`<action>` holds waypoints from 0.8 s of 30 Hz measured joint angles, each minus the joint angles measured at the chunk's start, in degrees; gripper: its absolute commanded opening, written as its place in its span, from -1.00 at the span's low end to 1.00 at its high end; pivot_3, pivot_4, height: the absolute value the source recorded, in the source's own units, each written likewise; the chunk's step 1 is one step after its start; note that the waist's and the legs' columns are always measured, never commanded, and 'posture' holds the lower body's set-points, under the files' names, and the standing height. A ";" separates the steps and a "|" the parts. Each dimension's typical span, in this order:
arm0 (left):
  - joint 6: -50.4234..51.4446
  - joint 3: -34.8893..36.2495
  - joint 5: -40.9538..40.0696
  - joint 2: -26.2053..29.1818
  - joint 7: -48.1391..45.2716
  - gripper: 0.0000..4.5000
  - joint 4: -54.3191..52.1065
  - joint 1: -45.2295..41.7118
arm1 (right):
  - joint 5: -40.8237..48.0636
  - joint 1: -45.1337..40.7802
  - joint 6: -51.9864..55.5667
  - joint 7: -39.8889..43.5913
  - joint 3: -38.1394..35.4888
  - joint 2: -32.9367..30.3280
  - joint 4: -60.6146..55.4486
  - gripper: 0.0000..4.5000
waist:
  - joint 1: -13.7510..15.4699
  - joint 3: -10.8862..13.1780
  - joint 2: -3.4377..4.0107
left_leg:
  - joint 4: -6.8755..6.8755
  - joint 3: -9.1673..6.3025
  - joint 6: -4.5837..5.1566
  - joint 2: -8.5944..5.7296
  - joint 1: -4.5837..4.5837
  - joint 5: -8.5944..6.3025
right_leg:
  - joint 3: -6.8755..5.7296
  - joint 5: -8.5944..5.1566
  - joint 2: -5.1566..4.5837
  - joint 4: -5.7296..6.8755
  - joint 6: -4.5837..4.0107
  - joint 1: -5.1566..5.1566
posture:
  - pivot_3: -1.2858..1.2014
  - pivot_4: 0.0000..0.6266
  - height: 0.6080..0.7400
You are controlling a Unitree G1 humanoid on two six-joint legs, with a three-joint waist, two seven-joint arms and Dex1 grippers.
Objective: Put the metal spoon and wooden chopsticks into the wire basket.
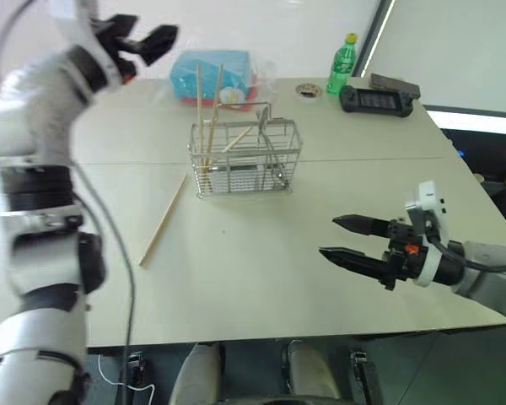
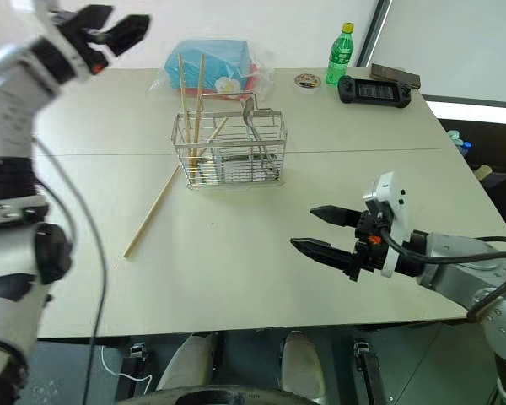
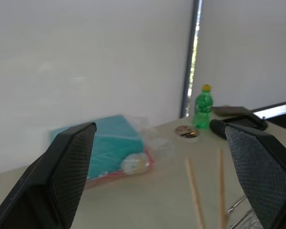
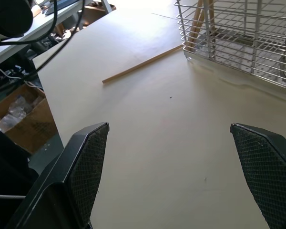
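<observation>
Both grippers, left (image 1: 143, 42) and right (image 2: 320, 232), gape empty; one chopstick (image 1: 163, 221) lies beside the basket (image 1: 246, 160), awaiting pickup.

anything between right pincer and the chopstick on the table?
Nothing. In the right wrist view, bare table runs from the open right pincer to the loose chopstick, which lies flat beside the basket. The left eye view agrees.

Chopsticks (image 1: 207, 105) and spoon (image 2: 248, 112) upright in wire basket (image 1: 246, 160), one chopstick (image 1: 164, 221) on table
</observation>
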 measured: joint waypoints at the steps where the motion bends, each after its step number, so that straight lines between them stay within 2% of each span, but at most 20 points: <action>1: 1.80 -1.91 0.75 2.56 -2.25 0.99 -0.46 0.88 | -0.05 -0.04 -0.01 0.07 0.17 0.00 0.08 0.89 | 0.09 0.00 0.03 | 0.01 0.00 0.00 -0.01 0.00 -0.01 | 0.01 0.00 -0.01 -0.04 -0.01 0.03 | 0.03 -0.52 0.87; 4: 8.00 -8.61 3.23 6.30 -6.50 0.99 -1.27 4.59 | -0.30 -0.12 -0.03 0.12 0.90 0.06 0.47 0.89 | 0.38 0.02 0.06 | 0.01 0.00 -0.01 0.00 0.00 -0.01 | 0.01 -0.01 -0.01 -0.09 -0.10 0.05 | 0.03 -0.52 0.87; 9: 17.09 -16.59 5.61 3.38 -6.45 0.99 -3.04 11.21 | -0.50 -0.85 -0.11 -0.05 1.83 0.42 0.68 0.89 | 0.56 0.05 0.03 | -0.02 -0.01 0.00 0.02 -0.13 -0.02 | 0.02 0.01 -0.01 -0.13 -0.10 -0.11 | 0.03 -0.52 0.87; 16: 23.93 -18.61 7.59 -2.87 -0.58 0.99 -4.84 15.14 | -0.28 -0.63 -0.11 -0.94 2.13 0.99 0.65 0.89 | 0.52 0.06 0.06 | -0.06 0.00 0.03 0.02 -0.13 -0.03 | 0.02 0.02 -0.01 -0.10 -0.07 -0.17 | 0.03 -0.52 0.87; 24: 22.43 -20.10 10.63 -6.74 1.85 0.99 1.26 14.75 | 0.47 0.66 -0.12 -2.34 0.96 1.13 0.18 0.89 | 0.91 0.06 0.07 | -0.01 0.00 0.03 0.02 -0.12 -0.03 | 0.02 0.02 -0.01 -0.12 -0.08 -0.13 | 0.03 -0.52 0.87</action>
